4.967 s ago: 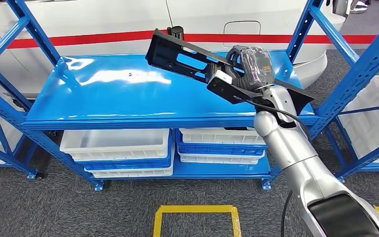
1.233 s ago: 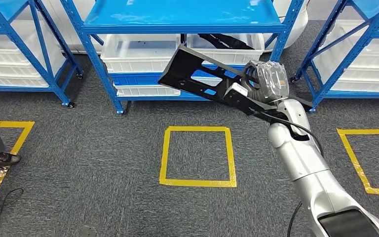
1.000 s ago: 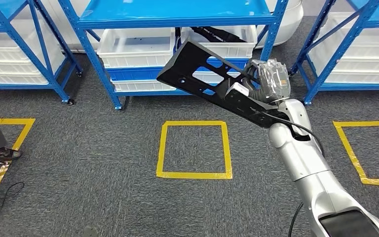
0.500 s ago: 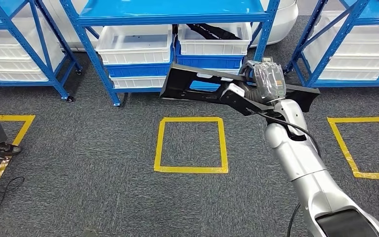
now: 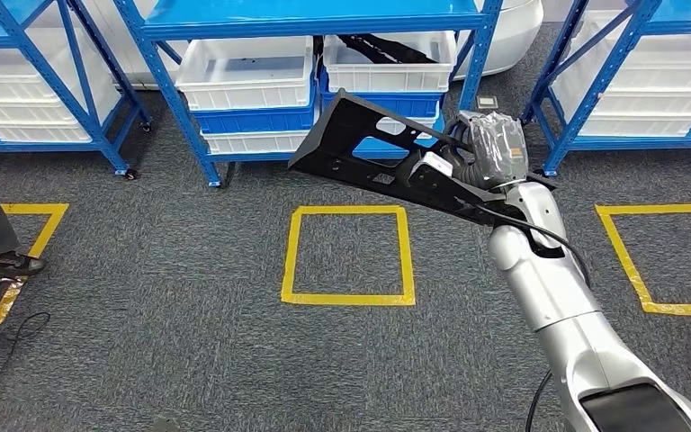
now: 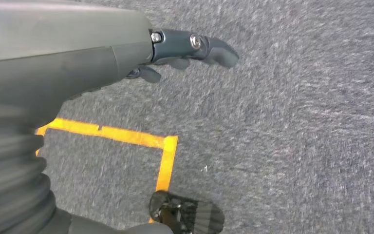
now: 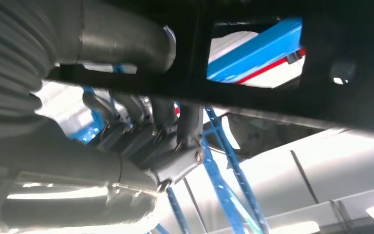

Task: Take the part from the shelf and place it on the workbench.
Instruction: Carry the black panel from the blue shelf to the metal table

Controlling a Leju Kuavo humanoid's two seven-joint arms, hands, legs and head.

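Centrally, right hand grips the long black part, tilted above grey carpet before the blue shelf; left hand hangs empty, fingers loosely extended.

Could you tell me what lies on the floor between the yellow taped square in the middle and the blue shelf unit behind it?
In the head view, only bare grey carpet separates the yellow taped square from the blue shelf unit; the black part in the right hand hangs above it.
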